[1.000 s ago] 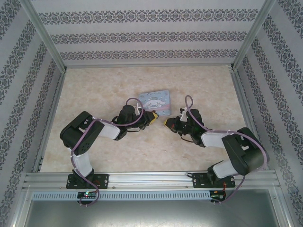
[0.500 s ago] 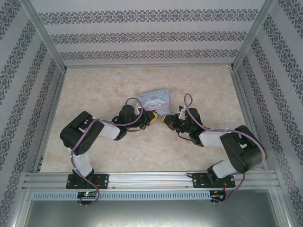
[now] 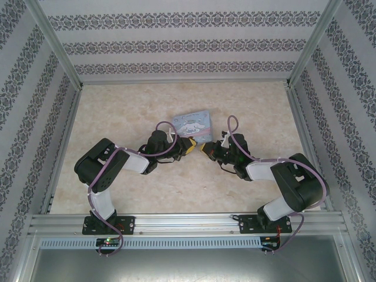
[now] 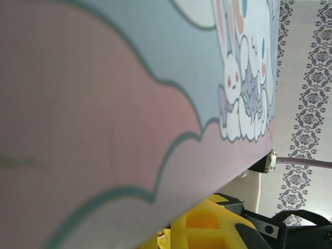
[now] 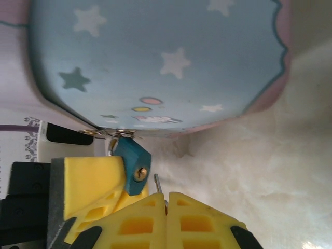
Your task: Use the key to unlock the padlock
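Observation:
The small teal padlock (image 5: 130, 158) hangs by its thin shackle from the metal hasp of the light-blue cartoon tin (image 5: 155, 62), its brass keyhole (image 5: 139, 174) facing my right gripper. My left gripper (image 3: 191, 145) is shut on the padlock, one yellow finger (image 5: 85, 181) pressed against its side. My right gripper (image 5: 166, 196) is shut on the key (image 5: 158, 182). The key's thin blade sticks out just right of the keyhole, a small gap away from it. In the left wrist view the tin (image 4: 129, 104) sits very close, with a yellow finger (image 4: 207, 228) below it.
The tin (image 3: 194, 124) lies mid-table just behind both grippers, and my right gripper (image 3: 204, 151) is almost tip to tip with the left. Patterned walls and metal frame rails enclose the marble-look table (image 3: 117, 111).
My right gripper has moved slightly left and back with the key, narrowing the gap to the left gripper and the padlock. The left arm and the tin have stayed still.

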Tool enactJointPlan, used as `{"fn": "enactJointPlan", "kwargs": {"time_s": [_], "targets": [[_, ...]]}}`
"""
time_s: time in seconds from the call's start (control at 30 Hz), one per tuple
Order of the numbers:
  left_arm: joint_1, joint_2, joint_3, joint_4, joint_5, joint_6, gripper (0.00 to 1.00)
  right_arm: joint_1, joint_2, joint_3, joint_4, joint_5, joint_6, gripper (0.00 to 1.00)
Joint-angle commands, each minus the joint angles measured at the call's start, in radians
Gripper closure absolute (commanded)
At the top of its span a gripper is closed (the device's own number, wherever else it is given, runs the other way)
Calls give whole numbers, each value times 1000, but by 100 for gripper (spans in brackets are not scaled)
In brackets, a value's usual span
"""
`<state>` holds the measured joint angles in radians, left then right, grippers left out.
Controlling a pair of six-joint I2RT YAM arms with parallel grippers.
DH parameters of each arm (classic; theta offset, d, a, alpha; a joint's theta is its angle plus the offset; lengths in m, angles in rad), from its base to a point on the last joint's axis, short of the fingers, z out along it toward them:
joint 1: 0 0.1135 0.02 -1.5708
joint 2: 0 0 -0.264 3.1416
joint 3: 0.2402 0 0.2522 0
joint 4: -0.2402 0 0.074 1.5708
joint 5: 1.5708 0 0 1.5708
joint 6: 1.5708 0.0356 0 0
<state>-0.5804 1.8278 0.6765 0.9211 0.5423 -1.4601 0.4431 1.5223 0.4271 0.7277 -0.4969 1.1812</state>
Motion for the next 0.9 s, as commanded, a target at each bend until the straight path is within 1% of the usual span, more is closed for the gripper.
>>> {"fn": "enactJointPlan", "kwargs": {"time_s": [0.0, 0.6, 0.87], "targets": [[10, -24, -2, 62, 9, -10, 100, 11, 6, 25, 42, 9, 8, 100], [10, -24, 6, 67, 18, -19, 100, 19, 21, 51, 50, 0, 11, 100], [7, -15, 2, 160, 25, -99, 100, 18, 52, 65, 79, -1, 22, 100]]}}
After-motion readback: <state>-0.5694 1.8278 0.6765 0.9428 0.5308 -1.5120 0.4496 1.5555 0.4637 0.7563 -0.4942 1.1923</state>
